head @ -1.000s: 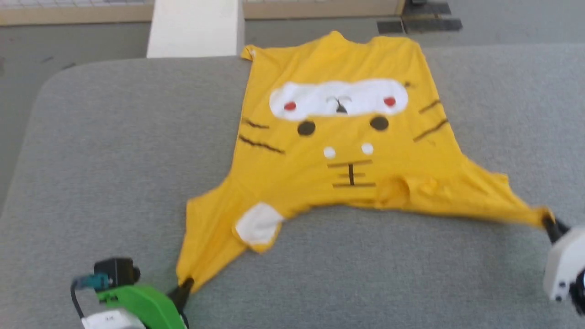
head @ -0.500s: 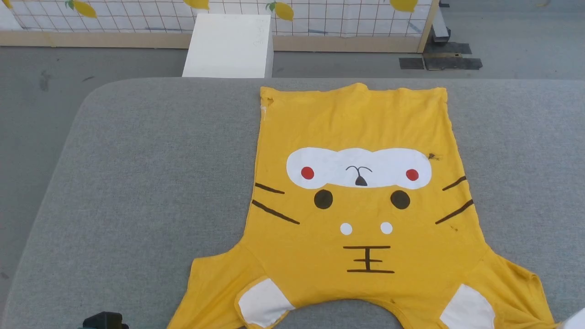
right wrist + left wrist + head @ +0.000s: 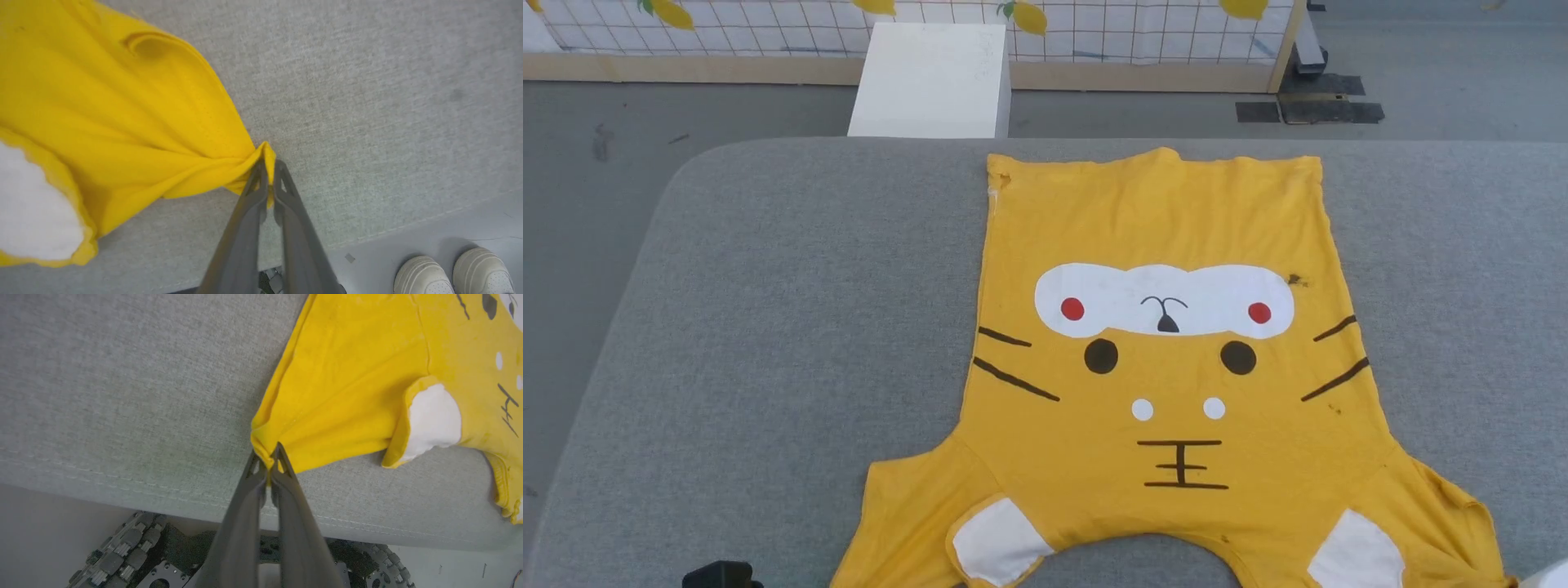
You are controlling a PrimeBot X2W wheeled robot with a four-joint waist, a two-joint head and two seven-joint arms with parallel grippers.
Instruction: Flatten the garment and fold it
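Pinching bunched tips of thin yellow shirt (image 3: 1160, 220) in left gripper (image 3: 267, 456) and right gripper (image 3: 267, 166), on fuzzy grey table (image 3: 792, 286).

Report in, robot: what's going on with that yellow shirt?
Left gripper: jaws shut on a shirt sleeve. Right gripper: same, other sleeve. Shirt spread on table, unfolded. Someone's shoes beside table.

Indoor robot test area of the laboratory kind. A broad table (image 3: 768, 327) covered in grey felt stands on a bare grey floor (image 3: 605, 180), screened by a wood-framed partition (image 3: 1135, 49) printed with a grid and lemons. A person's white shoes (image 3: 453, 273) stand beside the table.
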